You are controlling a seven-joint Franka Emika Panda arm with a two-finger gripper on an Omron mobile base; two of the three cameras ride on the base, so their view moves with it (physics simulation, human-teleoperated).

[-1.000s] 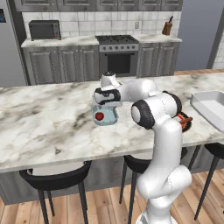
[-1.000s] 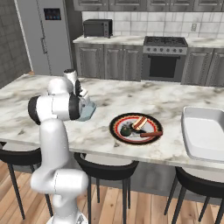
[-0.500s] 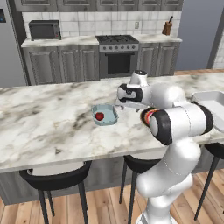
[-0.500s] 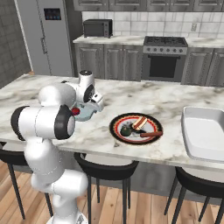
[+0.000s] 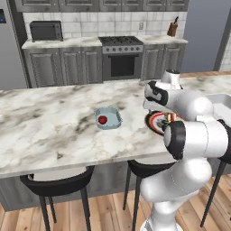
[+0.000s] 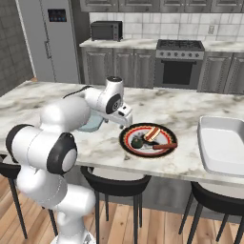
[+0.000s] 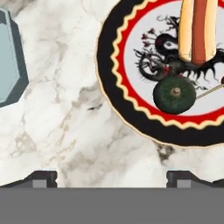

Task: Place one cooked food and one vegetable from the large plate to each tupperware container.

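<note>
The gripper [image 7: 112, 177] hangs over bare marble just beside the large plate [image 7: 109, 87], its two dark fingertips [image 7: 41, 178] spread wide with nothing between them. In the right base view the gripper [image 6: 125, 120] sits between the pale-blue container [image 6: 90, 125] and the plate's black rim [image 6: 126, 143]; in the left base view the arm covers much of the plate [image 5: 153, 122].

On the plate lie a dark green round vegetable [image 7: 175, 95] and a hot dog in a bun [image 7: 199, 28], cut off at the top of the hand view. A thin stick-like item near the right edge is too cropped to identify; in the right base view it looks reddish-brown. The small container [image 5: 108, 118] holds a red round item [image 5: 103, 119], too small to name. The white container [image 6: 221, 145] stands well apart to the right, clipped by the frame.

Everything rests on a grey-veined marble island [image 5: 45, 131] with black stools [image 5: 56, 182] beneath. Beyond stand grey cabinets, a stove [image 5: 121, 56], a microwave [image 5: 45, 30], and a fridge [image 6: 59, 40].
</note>
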